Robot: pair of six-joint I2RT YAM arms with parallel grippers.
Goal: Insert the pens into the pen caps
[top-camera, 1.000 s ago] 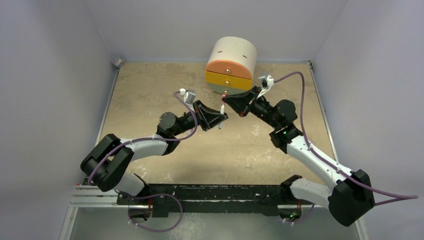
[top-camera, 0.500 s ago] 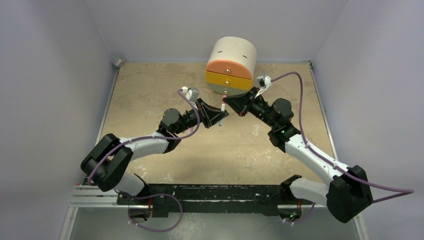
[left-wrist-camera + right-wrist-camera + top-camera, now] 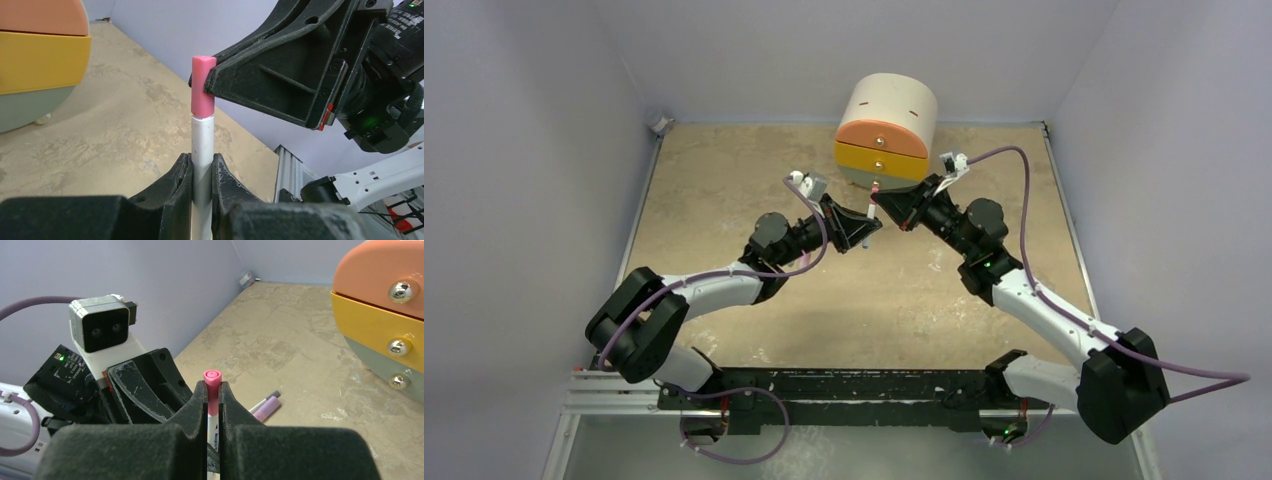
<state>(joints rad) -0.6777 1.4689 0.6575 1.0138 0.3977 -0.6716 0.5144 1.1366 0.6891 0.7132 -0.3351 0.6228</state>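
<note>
— The left tool (image 3: 202, 172)?
— Clamped on the slim light-grey plastic pen (image 3: 203, 142), upright between its tips.
— The right tool (image 3: 213, 392)?
— Pinching the short pink plastic cap (image 3: 203, 90), sitting on the pen's tip just above.

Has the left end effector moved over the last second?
Yes. In the top view the left end effector has shifted toward the drawer unit at the far edge of the table, ending nearer the right end effector.
</note>
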